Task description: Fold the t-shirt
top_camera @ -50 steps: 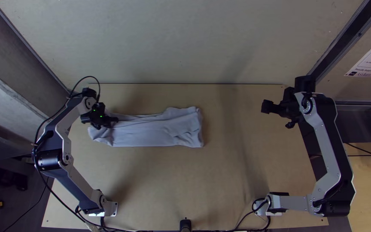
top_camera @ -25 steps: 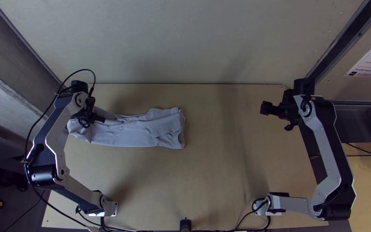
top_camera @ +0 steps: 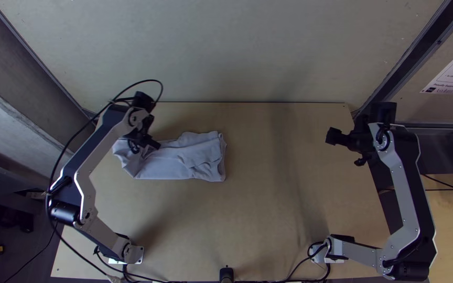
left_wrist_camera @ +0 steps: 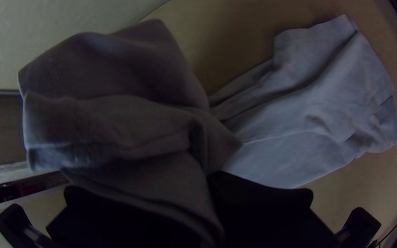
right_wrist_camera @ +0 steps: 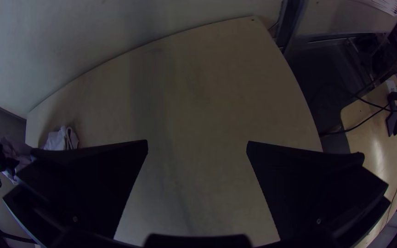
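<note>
The light grey t-shirt (top_camera: 184, 157) lies as a narrow strip on the left half of the table, its left part lifted at my left gripper (top_camera: 153, 142). In the left wrist view my left gripper (left_wrist_camera: 212, 183) is shut on the t-shirt (left_wrist_camera: 309, 115), and a raised bunch of cloth hangs over its fingers. The cloth's other end rests wrinkled on the table. My right gripper (top_camera: 331, 136) is held above the table's right side, away from the cloth; in the right wrist view my right gripper (right_wrist_camera: 197, 142) stands open with nothing between its fingers.
The wooden table (top_camera: 268, 209) extends between the cloth and the right arm. A pale wall (top_camera: 226, 52) rises along its far edge. Black cables (top_camera: 74, 251) run beside the left arm to the near edge.
My left gripper first moved left, dragging the t-shirt with it, then came back right, carrying the held end over toward the resting part. The right arm has shifted slightly to the right.
</note>
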You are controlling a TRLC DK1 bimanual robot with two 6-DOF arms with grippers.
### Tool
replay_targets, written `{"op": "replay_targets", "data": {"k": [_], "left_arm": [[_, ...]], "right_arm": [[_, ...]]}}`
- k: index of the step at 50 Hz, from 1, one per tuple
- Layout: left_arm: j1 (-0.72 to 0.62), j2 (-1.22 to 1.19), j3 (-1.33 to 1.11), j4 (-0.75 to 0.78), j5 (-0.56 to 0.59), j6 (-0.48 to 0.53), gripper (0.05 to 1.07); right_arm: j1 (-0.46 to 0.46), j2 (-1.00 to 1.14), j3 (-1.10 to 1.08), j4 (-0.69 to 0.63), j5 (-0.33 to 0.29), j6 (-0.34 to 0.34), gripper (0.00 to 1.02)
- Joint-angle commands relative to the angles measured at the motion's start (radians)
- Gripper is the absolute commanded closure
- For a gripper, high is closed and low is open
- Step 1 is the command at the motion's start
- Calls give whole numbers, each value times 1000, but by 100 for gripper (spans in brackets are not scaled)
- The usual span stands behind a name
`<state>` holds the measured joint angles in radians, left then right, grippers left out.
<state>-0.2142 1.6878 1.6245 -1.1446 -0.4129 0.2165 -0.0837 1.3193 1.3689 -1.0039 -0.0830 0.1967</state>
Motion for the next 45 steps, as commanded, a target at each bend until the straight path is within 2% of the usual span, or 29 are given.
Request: {"op": "replay_targets", "data": {"k": [1, 17, 24, 29, 30, 31, 32, 33, 35, 39, 43, 45], "left_arm": [[-62, 73, 87, -50, -17, -71, 105], [-255, 325, 380, -230, -18, -226, 105], [-323, 378, 425, -237, -17, -261, 105], [-366, 394, 445, -239, 57, -261, 103], [-372, 400, 459, -239, 94, -263, 100], [-376, 411, 479, -237, 131, -266, 93], [-381, 426, 503, -234, 161, -273, 79], [-386, 441, 531, -234, 183, -290, 58], [-396, 475, 587, -236, 197, -319, 9], [-421, 521, 680, -201, 210, -453, 10], [-439, 513, 687, -106, 316, -540, 10], [-444, 507, 686, -60, 418, -569, 10]], "right_arm": [[-28, -35, -25, 2, -4, -22, 3], [-60, -58, -65, 4, -24, -34, 3], [-60, -65, -79, 8, -26, -34, 3], [-60, -69, -96, 10, -26, -36, 3], [-59, -71, -100, 11, -26, -36, 3], [-56, -74, -106, 11, -26, -34, 3], [-53, -77, -114, 13, -27, -34, 4], [-48, -81, -122, 14, -27, -34, 4], [-34, -89, -139, 25, -26, -29, 4], [-11, -106, -171, 39, -27, -20, 4], [27, -121, -200, 44, -27, -10, 4], [45, -126, -211, 47, -27, -6, 4]]}}
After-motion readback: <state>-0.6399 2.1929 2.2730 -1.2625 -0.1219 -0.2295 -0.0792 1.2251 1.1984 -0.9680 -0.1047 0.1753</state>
